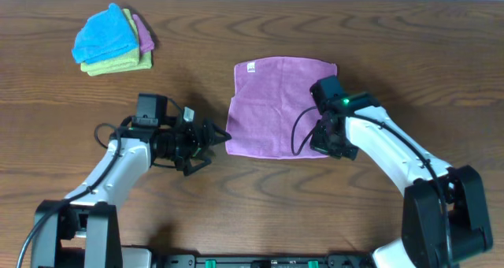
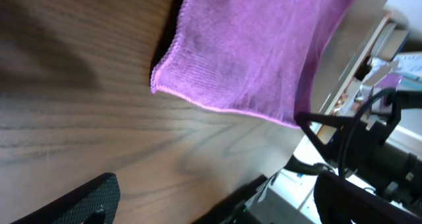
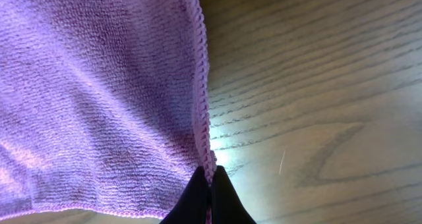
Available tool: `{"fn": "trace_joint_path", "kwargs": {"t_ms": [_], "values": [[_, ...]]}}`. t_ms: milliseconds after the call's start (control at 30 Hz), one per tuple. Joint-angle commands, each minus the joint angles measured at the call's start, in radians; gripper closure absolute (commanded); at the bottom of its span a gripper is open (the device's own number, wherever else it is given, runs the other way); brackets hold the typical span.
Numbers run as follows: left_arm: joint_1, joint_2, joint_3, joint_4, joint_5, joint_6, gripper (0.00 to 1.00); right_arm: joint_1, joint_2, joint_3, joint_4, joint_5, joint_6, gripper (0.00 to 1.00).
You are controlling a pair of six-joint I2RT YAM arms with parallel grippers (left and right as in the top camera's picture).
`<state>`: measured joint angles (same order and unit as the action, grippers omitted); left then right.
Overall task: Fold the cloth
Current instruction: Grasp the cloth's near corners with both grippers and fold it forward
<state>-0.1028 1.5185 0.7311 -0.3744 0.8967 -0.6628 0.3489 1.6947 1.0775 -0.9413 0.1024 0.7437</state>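
The lilac cloth [image 1: 276, 106] lies spread flat on the wooden table, a white tag at its far left corner. My right gripper [image 1: 331, 144] is at the cloth's near right corner, shut on the cloth's hemmed edge [image 3: 204, 118], as the right wrist view shows [image 3: 211, 181]. My left gripper [image 1: 214, 136] is open and empty, just left of the cloth's near left corner [image 2: 158, 84], not touching it. In the left wrist view one finger pad shows at lower left [image 2: 86, 201].
A stack of folded cloths, bright blue [image 1: 102, 33] on yellow-green [image 1: 118, 63] with a purple one [image 1: 144, 33] beside, sits at the far left of the table [image 1: 394, 39].
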Motion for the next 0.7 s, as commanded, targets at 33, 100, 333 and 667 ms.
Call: {"fn": "trace_joint_path", "kwargs": {"t_ms": [33, 100, 333, 667], "values": [[-0.043, -0.002, -0.042, 0.077, -0.019, -0.081, 0.05, 0.004, 0.0, -0.008, 0.015, 0.003, 0.03, 0.99], [-0.067, -0.002, -0.051, 0.103, -0.054, -0.11, 0.05, 0.004, 0.0, -0.008, 0.021, 0.005, 0.03, 0.98], [-0.116, -0.002, -0.051, 0.156, -0.177, -0.17, 0.05, 0.004, 0.0, -0.008, 0.023, 0.001, 0.03, 0.98], [-0.128, 0.087, -0.069, 0.266, -0.208, -0.226, 0.05, 0.004, -0.001, -0.008, 0.031, -0.017, 0.037, 0.98]]}}
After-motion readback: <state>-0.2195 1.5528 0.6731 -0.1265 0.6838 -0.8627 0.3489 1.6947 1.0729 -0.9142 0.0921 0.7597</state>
